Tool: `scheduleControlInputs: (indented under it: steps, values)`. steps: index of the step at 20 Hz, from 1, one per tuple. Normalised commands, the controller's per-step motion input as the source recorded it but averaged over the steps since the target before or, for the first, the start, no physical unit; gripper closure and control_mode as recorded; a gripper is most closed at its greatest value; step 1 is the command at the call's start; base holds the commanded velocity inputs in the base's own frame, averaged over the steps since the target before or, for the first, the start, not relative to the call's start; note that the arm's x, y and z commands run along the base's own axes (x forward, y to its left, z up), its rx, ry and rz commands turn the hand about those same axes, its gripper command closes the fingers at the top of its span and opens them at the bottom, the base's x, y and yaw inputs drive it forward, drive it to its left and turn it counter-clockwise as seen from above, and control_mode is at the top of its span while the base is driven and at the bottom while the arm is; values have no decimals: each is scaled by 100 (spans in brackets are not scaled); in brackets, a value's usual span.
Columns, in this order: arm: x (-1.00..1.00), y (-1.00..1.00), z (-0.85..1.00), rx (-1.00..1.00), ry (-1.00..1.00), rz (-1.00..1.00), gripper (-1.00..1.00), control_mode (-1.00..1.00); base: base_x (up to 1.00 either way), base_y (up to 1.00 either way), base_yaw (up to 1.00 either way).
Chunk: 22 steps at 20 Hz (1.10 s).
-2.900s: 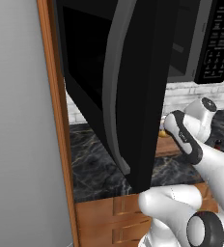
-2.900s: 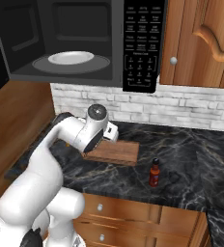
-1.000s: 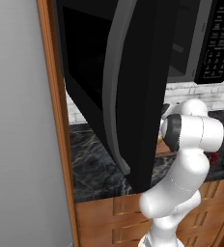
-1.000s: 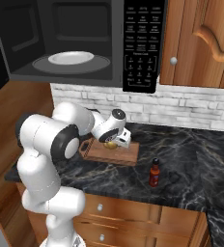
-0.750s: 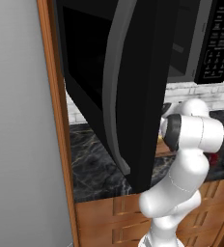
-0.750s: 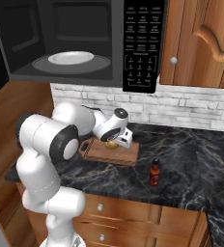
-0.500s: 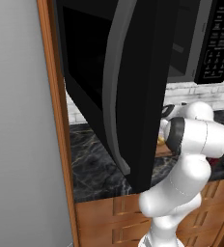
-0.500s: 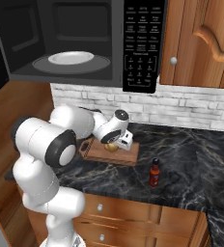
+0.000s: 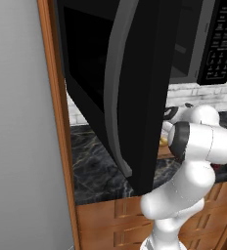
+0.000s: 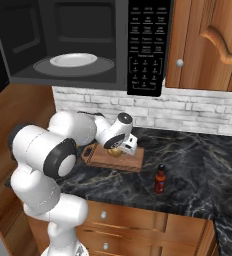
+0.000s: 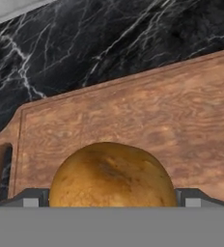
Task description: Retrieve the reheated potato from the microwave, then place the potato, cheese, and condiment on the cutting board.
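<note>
Your gripper [image 11: 112, 200] is showing in the hand view with its jaws spread wide on either side of the potato [image 11: 113, 176], which is held between them above the board [image 11: 133, 120], so you're best lowering it onto the board and opening the jaws before lifting straight up. From the right base view, the gripper [image 10: 122, 148] is hanging low over the board [image 10: 103, 159], with the bottle [image 10: 160, 179] standing well apart to its right and the microwave [image 10: 83, 45] gaping open above. From the left base view, the door [image 9: 130, 88] is blocking most of the counter; I can't make out the cheese.
</note>
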Motion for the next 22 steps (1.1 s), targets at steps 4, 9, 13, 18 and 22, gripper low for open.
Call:
scheduleControlInputs:
  steps: [4,9,13,18,22]
  values:
    - [5,0,25,0,0,1,-100,-100,0,0,0]
    - [26,0,10,0,0,1,-100,-100,0,0,0]
    - [55,0,0,0,0,2,-100,-100,0,0,0]
    - [63,0,-9,0,0,4,-100,-100,0,0,0]
    - [11,-3,-52,0,0,5,-100,-100,0,0,0]
